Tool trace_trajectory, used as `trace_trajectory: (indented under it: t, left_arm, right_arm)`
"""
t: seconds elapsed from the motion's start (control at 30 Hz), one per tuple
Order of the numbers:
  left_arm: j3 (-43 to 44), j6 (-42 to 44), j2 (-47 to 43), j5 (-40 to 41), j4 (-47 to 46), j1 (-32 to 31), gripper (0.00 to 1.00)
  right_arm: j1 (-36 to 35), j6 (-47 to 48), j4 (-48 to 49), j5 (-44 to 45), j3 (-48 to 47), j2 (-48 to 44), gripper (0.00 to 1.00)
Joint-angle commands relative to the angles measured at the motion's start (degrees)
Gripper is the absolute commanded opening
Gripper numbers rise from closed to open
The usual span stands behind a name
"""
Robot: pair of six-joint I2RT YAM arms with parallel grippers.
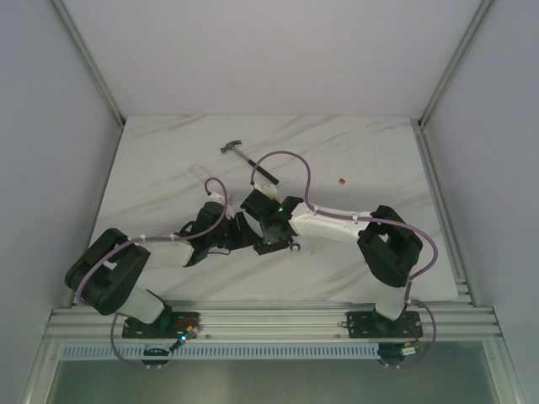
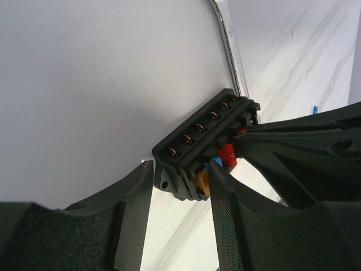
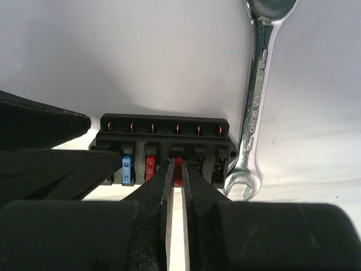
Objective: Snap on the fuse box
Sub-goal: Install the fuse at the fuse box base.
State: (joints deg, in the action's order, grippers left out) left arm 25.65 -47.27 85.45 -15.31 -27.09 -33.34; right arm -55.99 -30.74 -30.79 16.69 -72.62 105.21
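Observation:
The black fuse box lies on the white marble table, with a blue fuse and a red fuse seated in its slots. My right gripper is shut on a second red fuse, which stands in the slot beside the first. My left gripper is open at the box's near end, next to an orange fuse. From above, both grippers meet mid-table and hide the box.
A silver wrench lies along the box's right end, close to it. A black-handled hammer rests farther back. A small red piece sits to the right, and a pale object at the back left.

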Motion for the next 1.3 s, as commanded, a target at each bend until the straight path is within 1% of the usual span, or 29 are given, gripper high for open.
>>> trace_trajectory:
  t: [0.0,0.07,0.13,0.27,0.3,0.37,0.5,0.6,0.87,1.1,1.27]
  left_arm:
    - [-1.48,2.32,-0.9,3.02,5.93,0.42,0.53]
    - [-1.41,2.44,-1.8,2.91,6.3,0.47,0.54]
    - [-1.22,2.44,-2.77,2.9,6.83,0.44,0.55]
    - [-1.0,2.52,-3.97,2.92,8.48,0.46,0.57]
    - [-1.04,2.53,-3.97,2.92,8.74,0.47,0.58]
    - [-1.04,2.37,-5.95,2.56,9.16,0.44,0.59]
    - [-0.72,1.97,-6.18,1.82,9.25,0.4,0.59]
    - [-0.35,1.9,-5.92,1.08,9.25,0.38,0.59]
    - [0.08,0.8,-6.37,0.07,9.15,0.21,0.57]
    - [0.25,-0.6,-6.61,-0.38,8.58,-0.08,0.55]
    - [-0.09,-1.49,-6.83,-0.48,7.98,-0.32,0.55]
  right_arm:
    - [-0.2,-2.76,-11.17,-3.3,-0.37,0.85,0.16]
    - [-0.18,-2.89,-11.79,-3.85,-1.71,-0.07,0.24]
    - [-0.17,-3.05,-12.18,-4.49,-3.08,-0.91,0.29]
    - [-0.04,-4.29,-13.18,-4.36,-5.41,-1.76,0.42]
    - [-0.02,-4.71,-13.43,-4.26,-5.86,-1.85,0.43]
    - [0.18,-5.7,-13.86,-4.29,-6.47,-2.07,0.43]
    - [0.64,-8.4,-13.93,-4.37,-6.89,-2.72,0.42]
    - [1.2,-9.66,-13.46,-3.91,-6.71,-2.97,0.38]
    - [1.62,-10.28,-10.69,-7.47,-7.5,-0.82,0.29]
    - [1.59,-10.71,-9.99,-9.29,-8.43,0.78,0.26]
    - [1.59,-11.33,-10.77,-8.75,-8.41,2.16,0.23]
